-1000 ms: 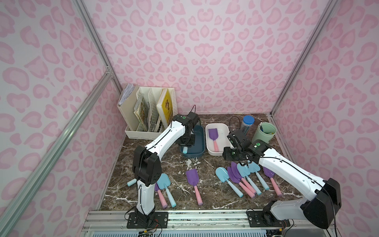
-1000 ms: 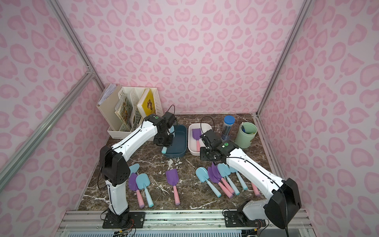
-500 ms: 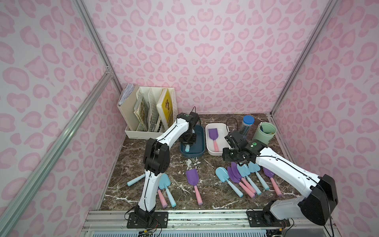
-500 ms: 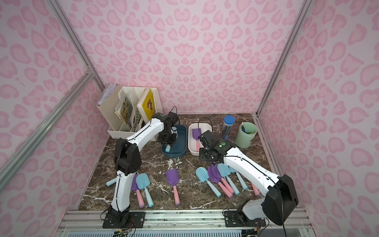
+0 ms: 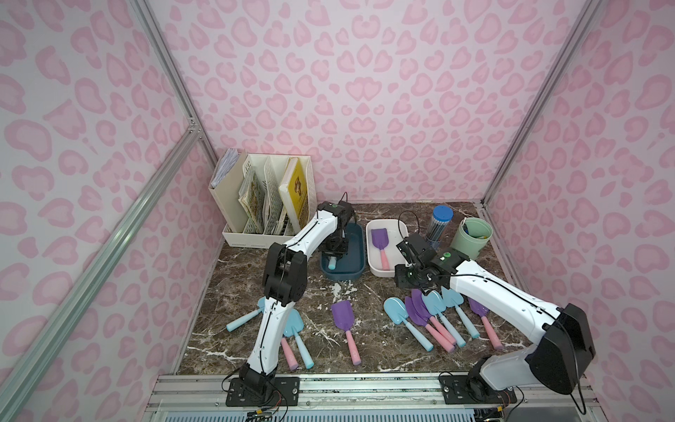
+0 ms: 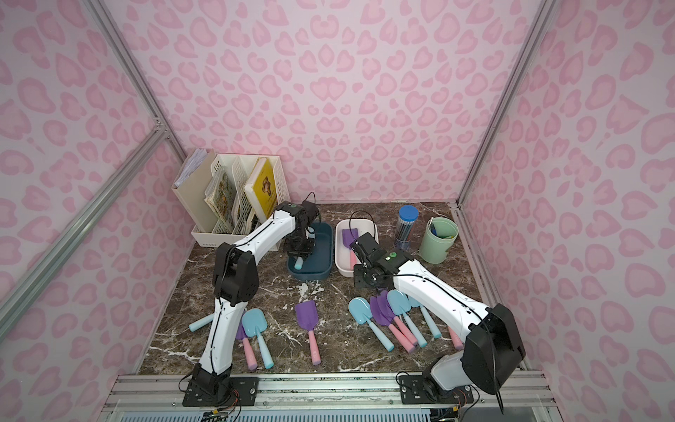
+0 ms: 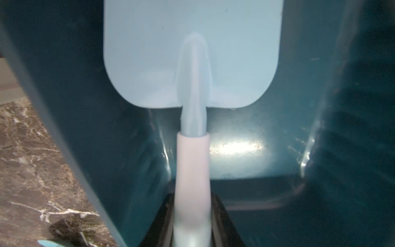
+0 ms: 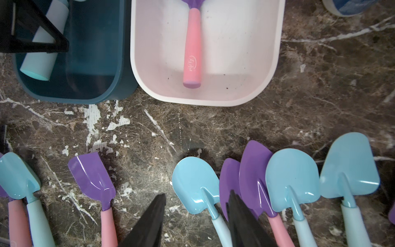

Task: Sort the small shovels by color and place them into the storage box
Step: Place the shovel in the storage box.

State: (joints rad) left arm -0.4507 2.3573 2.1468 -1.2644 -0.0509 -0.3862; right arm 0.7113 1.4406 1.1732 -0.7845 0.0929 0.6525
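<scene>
Inside the dark teal box [image 5: 343,276], far side of the table [image 5: 369,350], the L gripper [image 5: 333,252] is clamped on the handle of a light-blue shovel [image 7: 192,53]. L wrist view shows the blade down in the box w/ teal walls either side, handle running back between the black fingers [image 7: 226,222]. Vs. a sec ago: L arm's elbow has swung up and inward while the wrist stays over the box, and the handle end has edged inward over the box's near end in both top views. I read that as set-down nearly done. Can't tell if the blade rests on the floor yet. Looks like teal = blue and white box [image 5: 381,273] = purple, since a purple shovel w/ pink handle [image 5: 380,239] already lies there.

R gripper [image 8: 197,193] has barely moved: jaws apart, nothing held, hanging over the row of shovels [image 5: 431,310] on the near R side, a round-bladed blue one [image 8: 192,175] under the gap. Also on the marble: lone purple shovel [image 5: 343,318] mid-table, plus shovels by the L arm [image 5: 294,325].

Writing: white cursive logo [image 8: 191,62] on the pink handle in the white box, not legible. Yellow book [image 5: 296,190] in the file rack [image 5: 252,239] has a brown picture, no txt I can read. Nothing else lettered.
</scene>
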